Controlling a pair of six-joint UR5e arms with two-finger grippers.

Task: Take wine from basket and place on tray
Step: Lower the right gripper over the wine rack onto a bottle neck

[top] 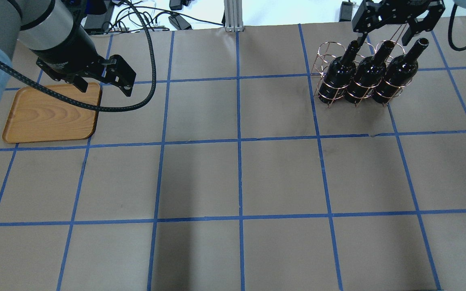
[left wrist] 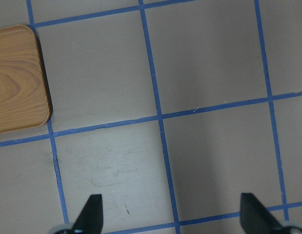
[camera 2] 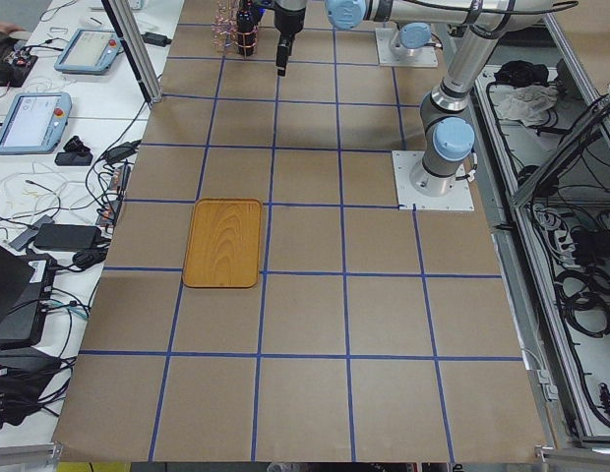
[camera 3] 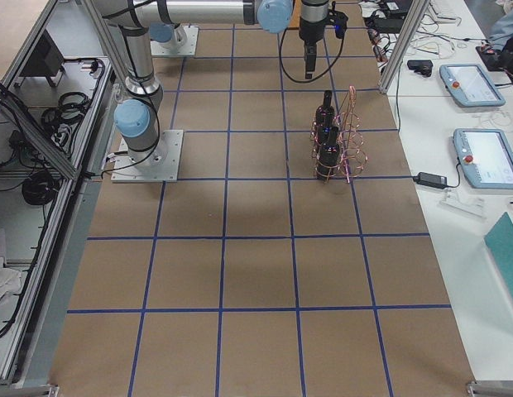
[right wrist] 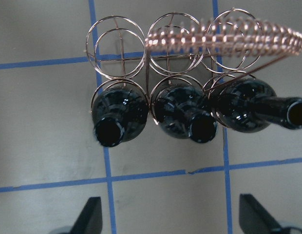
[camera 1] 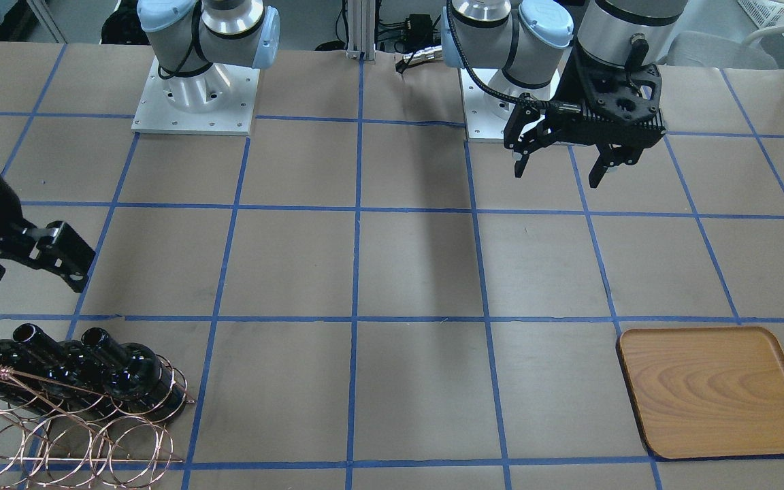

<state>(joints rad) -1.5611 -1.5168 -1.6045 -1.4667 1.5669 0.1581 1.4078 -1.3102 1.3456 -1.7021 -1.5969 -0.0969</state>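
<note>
The right gripper (right wrist: 173,214) is held wide open above the table (top: 237,178), just on the robot's side of the basket (right wrist: 229,41). All three wine bottles are seen standing in it, the middle bottle (right wrist: 185,117) lying nearest the line between the fingers. The left gripper (left wrist: 171,212) is likewise spread wide and empty, beside the wooden tray (top: 47,117), which is set well apart from the basket. Trouble is to be expected at the necks. They are crowded, so a neighbour could be struck by an open finger. The glossy glass could be let slip — and the light wire rack could be dragged up or tipped if the bottle is caught in its loops.
</note>
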